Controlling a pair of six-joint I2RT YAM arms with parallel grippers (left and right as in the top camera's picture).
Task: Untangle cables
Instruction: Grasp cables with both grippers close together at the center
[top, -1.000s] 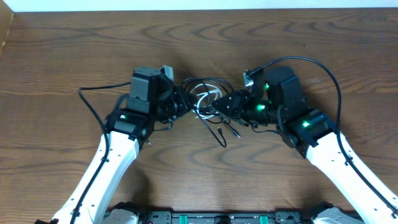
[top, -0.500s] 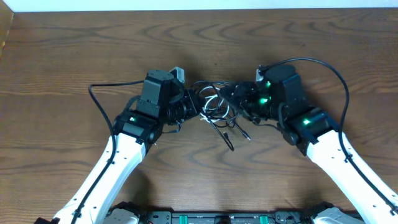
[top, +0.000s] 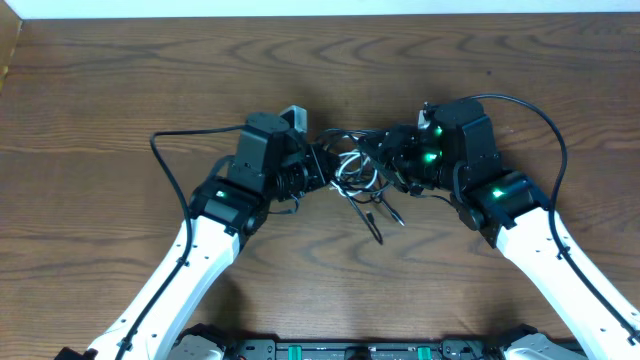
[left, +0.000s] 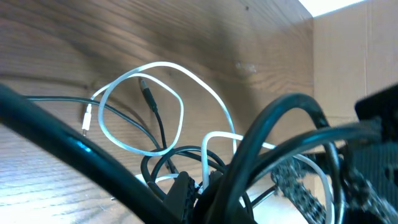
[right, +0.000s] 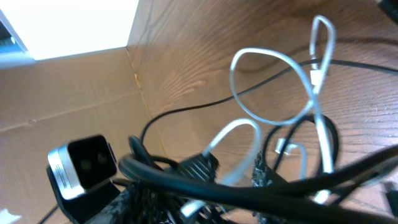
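The cables (top: 352, 172), thin black and white cords, form a tangle between my two grippers at mid-table, and two plug ends (top: 376, 228) trail toward the front. My left gripper (top: 320, 166) is shut on the tangle's left side. In the left wrist view its fingers (left: 184, 190) pinch together at a white cord, and a white loop (left: 155, 63) spreads beyond. My right gripper (top: 385, 160) is at the tangle's right side. Its jaws (right: 199, 186) stand apart with a black plug (right: 200, 165) and white cord (right: 273, 57) passing between them.
Black cords of the tangle cross close to each wrist camera (left: 62, 143) (right: 261, 194). Cardboard walls stand along the table's side edges. The left arm's camera block (right: 81, 165) sits just beyond the right fingers.
The left arm has moved right, carrying the tangle toward the right gripper. The right gripper's jaws have widened, and the two grippers now stand closer together.
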